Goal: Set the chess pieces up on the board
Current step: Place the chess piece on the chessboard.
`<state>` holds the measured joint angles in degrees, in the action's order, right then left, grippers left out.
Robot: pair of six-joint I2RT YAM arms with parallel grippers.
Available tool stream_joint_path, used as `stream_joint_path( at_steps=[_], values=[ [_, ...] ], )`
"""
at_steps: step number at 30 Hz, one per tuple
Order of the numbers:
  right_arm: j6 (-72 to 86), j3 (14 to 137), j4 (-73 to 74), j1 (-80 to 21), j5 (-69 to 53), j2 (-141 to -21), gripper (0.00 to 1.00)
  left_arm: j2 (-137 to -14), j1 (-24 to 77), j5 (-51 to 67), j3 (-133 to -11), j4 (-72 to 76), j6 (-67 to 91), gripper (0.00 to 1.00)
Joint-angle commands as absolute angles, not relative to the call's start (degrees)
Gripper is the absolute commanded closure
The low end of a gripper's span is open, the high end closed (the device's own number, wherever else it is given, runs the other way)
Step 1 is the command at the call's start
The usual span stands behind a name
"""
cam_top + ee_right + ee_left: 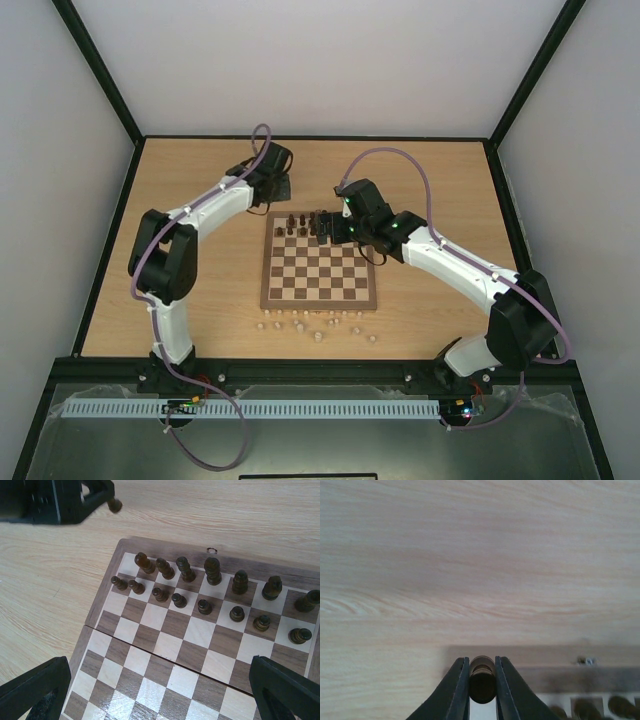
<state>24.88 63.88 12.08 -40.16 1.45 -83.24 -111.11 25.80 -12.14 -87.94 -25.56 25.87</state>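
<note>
Left claw (482, 661) closed tight on one dark piece (482, 682), pinched between both fingers. Right wrist view shows it off the board (320, 285), over bare bench (180, 250) just past the board's far left corner. Can't tell if the piece touches the bench

Right claw (159, 672) wide open, holding nothing. It hovers above the board's far half, fingers (35, 692) apart on either side of the view

Rest of the dark chess pieces (212, 570) are upright on the board, in two rows along its far edge. Taller ones are in the back row and small ones in the row in front, roughly one per square. Some sit off-centre on their squares

Middle and near rows of the board are bare

Pale pieces (320, 337) are scattered loose on the bench, between the board's near edge and the arm bases, off the board
</note>
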Motion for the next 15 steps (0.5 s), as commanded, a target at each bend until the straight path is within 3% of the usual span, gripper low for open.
stream_joint_path(
  at_steps=[1, 15],
  values=[
    [25.0, 63.3, 12.6, -40.7, 1.2, -81.3, 0.01, -109.3, 28.6, -12.3, -84.8, -28.6, 25.6, 0.94],
    [25.0, 63.3, 12.5, -40.6, 1.3, -81.6, 0.01, -110.4, 30.4, -12.2, -79.7, -26.4, 26.4, 0.94]
  ],
)
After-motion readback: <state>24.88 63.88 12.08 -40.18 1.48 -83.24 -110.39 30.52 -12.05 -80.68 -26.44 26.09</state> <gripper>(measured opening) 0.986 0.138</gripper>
